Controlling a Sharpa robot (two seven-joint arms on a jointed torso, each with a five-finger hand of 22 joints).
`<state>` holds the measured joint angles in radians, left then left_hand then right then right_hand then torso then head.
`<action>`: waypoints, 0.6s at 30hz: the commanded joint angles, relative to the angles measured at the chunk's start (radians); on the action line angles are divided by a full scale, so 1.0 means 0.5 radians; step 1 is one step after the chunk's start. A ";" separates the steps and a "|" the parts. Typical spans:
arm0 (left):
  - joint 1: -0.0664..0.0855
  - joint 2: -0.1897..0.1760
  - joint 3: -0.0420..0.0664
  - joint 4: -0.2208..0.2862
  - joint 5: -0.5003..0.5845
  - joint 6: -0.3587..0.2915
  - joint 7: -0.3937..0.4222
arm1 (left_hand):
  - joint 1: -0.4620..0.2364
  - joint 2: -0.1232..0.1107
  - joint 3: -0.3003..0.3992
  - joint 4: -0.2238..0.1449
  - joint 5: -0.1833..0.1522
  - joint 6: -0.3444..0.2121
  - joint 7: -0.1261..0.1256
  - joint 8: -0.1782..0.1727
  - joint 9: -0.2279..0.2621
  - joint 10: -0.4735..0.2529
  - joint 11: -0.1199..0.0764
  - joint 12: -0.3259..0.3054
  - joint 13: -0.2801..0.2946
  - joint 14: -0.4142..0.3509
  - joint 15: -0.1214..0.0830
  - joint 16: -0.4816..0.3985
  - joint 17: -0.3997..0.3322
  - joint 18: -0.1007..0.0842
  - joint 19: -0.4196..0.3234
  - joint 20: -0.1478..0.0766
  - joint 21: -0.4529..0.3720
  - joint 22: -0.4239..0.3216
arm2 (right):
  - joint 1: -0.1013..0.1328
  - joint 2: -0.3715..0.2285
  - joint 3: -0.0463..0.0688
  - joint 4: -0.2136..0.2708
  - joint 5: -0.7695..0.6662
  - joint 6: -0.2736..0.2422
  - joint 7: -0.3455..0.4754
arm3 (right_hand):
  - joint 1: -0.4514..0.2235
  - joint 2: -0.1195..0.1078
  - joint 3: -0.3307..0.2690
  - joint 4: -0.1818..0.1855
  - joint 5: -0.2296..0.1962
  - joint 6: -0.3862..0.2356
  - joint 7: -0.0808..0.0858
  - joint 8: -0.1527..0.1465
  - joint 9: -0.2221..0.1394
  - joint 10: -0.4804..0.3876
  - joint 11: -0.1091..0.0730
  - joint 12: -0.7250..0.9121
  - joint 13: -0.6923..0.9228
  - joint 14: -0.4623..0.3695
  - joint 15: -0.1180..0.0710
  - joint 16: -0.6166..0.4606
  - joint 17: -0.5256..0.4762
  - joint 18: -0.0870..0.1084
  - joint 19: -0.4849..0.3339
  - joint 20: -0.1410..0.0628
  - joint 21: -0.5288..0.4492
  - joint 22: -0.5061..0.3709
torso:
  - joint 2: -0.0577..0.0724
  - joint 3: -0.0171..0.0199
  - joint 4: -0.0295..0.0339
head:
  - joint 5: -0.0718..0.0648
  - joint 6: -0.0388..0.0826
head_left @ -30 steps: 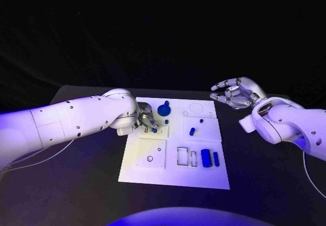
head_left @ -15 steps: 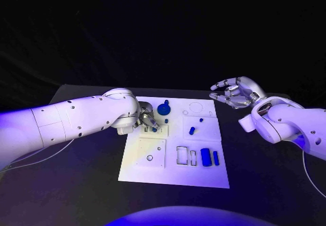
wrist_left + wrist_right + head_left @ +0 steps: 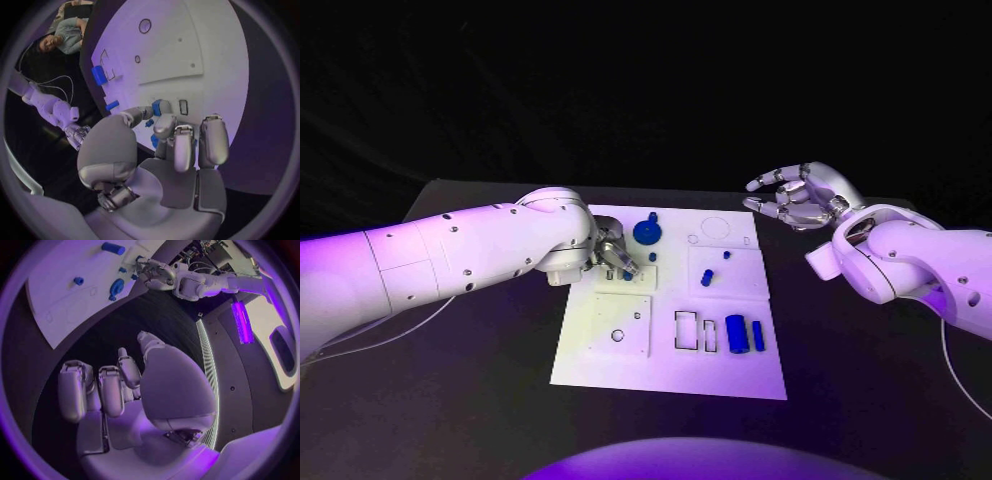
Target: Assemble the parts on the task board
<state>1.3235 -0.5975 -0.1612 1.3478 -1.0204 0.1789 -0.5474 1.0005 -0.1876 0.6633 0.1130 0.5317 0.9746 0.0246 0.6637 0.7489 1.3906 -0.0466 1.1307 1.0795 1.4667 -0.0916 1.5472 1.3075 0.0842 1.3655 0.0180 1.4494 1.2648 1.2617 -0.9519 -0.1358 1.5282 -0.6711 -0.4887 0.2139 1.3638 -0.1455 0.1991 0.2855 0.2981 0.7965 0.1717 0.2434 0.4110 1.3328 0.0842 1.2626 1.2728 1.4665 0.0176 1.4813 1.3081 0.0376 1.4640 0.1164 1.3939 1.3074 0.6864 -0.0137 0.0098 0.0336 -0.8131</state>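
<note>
The white task board [image 3: 668,370] lies in the middle of the black table [image 3: 473,400]. The left hand [image 3: 610,258] rests on the board's upper left part, its fingertips [image 3: 161,107] pinching a small blue part [image 3: 627,274] just beside a small rectangular slot [image 3: 183,106]. Near it a round blue disc part [image 3: 648,234] sits on the board. A short blue cylinder [image 3: 707,278] lies near the board's middle. At the lower right, a wide blue block [image 3: 736,335] and a narrow blue bar [image 3: 759,336] lie side by side, next to two rectangular recesses [image 3: 694,332] with nothing in them. The right hand [image 3: 798,198] hovers off the board's far right corner, fingers spread and curled, grasping nothing.
</note>
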 commanded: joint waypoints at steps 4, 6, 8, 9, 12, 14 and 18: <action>-0.007 0.004 -0.005 0.004 -0.013 0.041 0.021 | -0.048 0.002 -0.073 0.056 0.002 0.020 -0.007 -0.016 -0.002 0.013 -0.002 0.018 0.011 0.190 -0.015 0.012 0.455 -0.037 0.015 0.000 -0.002 0.006 | -0.001 0.002 0.000 -0.001 -0.018 0.009 0.016 | -0.038 -0.003 -0.008 0.008 0.007 -0.018 -0.001 0.015 -0.004 -0.022 0.001 -0.010 -0.004 0.110 -0.019 -0.013 0.132 0.020 -0.009 -0.007 -0.015 0.278 | 0.001 -0.0005 -0.001 | 0.002 0.003; -0.007 0.002 -0.005 0.003 -0.014 0.035 0.022 | -0.062 -0.006 -0.129 0.099 0.001 0.028 -0.009 -0.020 -0.003 0.015 -0.003 0.024 0.018 0.190 -0.016 0.013 0.457 -0.038 0.019 -0.001 0.000 0.012 | -0.001 0.003 0.000 -0.002 -0.018 0.008 0.017 | -0.050 -0.003 -0.011 0.009 0.007 -0.020 -0.001 0.018 -0.005 -0.022 0.001 -0.010 -0.005 0.111 -0.018 -0.013 0.133 0.020 -0.009 -0.007 -0.017 0.277 | 0.000 0.0010 -0.002 | 0.000 0.003; -0.007 -0.001 -0.005 0.003 -0.014 0.033 0.023 | -0.067 -0.019 -0.168 0.124 0.002 0.032 -0.010 -0.023 -0.003 0.016 -0.004 0.027 0.022 0.191 -0.017 0.014 0.460 -0.039 0.022 -0.002 0.001 0.016 | -0.002 0.003 0.000 -0.003 -0.018 0.007 0.017 | -0.055 -0.003 -0.013 0.009 0.007 -0.020 -0.001 0.019 -0.005 -0.022 0.001 -0.010 -0.005 0.111 -0.018 -0.014 0.132 0.020 -0.009 -0.007 -0.017 0.277 | 0.000 0.0003 -0.002 | 0.000 0.004; -0.007 -0.003 -0.004 0.004 -0.014 0.031 0.024 | -0.080 -0.029 -0.192 0.142 -0.001 0.037 -0.009 -0.023 -0.003 0.019 -0.003 0.032 0.029 0.192 -0.016 0.017 0.464 -0.040 0.027 -0.002 0.003 0.023 | -0.002 0.003 0.000 -0.004 -0.018 0.005 0.017 | -0.060 -0.004 -0.015 0.009 0.007 -0.021 -0.001 0.020 -0.005 -0.023 0.001 -0.011 -0.006 0.111 -0.018 -0.014 0.132 0.021 -0.009 -0.007 -0.018 0.276 | 0.000 0.0003 -0.002 | 0.000 0.004; -0.007 -0.010 0.000 0.008 -0.014 0.025 0.026 | -0.093 -0.046 -0.285 0.211 -0.002 0.050 -0.013 -0.030 -0.005 0.024 -0.006 0.041 0.041 0.194 -0.019 0.020 0.470 -0.042 0.035 -0.004 0.006 0.033 | -0.002 0.003 0.000 -0.007 -0.017 0.002 0.018 | -0.071 -0.004 -0.019 0.009 0.007 -0.023 -0.001 0.023 -0.006 -0.023 0.001 -0.011 -0.006 0.110 -0.018 -0.016 0.130 0.021 -0.010 -0.007 -0.021 0.275 | 0.000 0.0005 -0.002 | -0.002 0.007; -0.007 -0.015 0.006 0.012 -0.015 0.022 0.027 | -0.090 -0.049 -0.317 0.239 -0.004 0.052 -0.014 -0.034 -0.005 0.025 -0.007 0.044 0.045 0.194 -0.020 0.021 0.473 -0.043 0.037 -0.005 0.007 0.036 | -0.002 0.003 0.000 -0.009 -0.017 0.000 0.018 | -0.076 -0.006 -0.021 0.009 0.006 -0.024 -0.001 0.024 -0.007 -0.024 0.001 -0.011 -0.007 0.110 -0.018 -0.016 0.129 0.021 -0.010 -0.007 -0.021 0.275 | -0.001 0.0001 -0.002 | -0.003 0.008; -0.003 -0.026 0.021 0.021 -0.016 0.021 0.028 | -0.088 -0.057 -0.356 0.278 -0.016 0.056 -0.014 -0.038 -0.006 0.027 -0.007 0.049 0.052 0.195 -0.021 0.023 0.477 -0.044 0.041 -0.005 0.009 0.042 | -0.003 0.003 0.000 -0.012 -0.017 0.000 0.018 | -0.086 -0.007 -0.026 0.009 0.003 -0.026 -0.001 0.026 -0.007 -0.023 0.001 -0.010 -0.006 0.111 -0.018 -0.015 0.132 0.020 -0.009 -0.007 -0.019 0.277 | -0.001 0.0006 -0.002 | -0.004 0.013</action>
<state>1.3205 -0.6101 -0.1528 1.3540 -1.0265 0.1788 -0.5448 0.9578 -0.2078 0.4905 0.2527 0.5257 0.9954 0.0161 0.6505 0.7471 1.3953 -0.0504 1.1516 1.1047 1.4634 -0.0947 1.5551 1.3074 0.0684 1.3788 0.0174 1.4493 1.2843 1.2611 -0.9512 -0.1358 1.5227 -0.6712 -0.4903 0.2147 1.3329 -0.1487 0.1927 0.2907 0.2981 0.7893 0.1714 0.2512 0.4087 1.3254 0.0842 1.2626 1.2707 1.4665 0.0176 1.4774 1.3079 0.0376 1.4641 0.1164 1.3843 1.3081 0.6863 -0.0134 0.0089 0.0317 -0.8082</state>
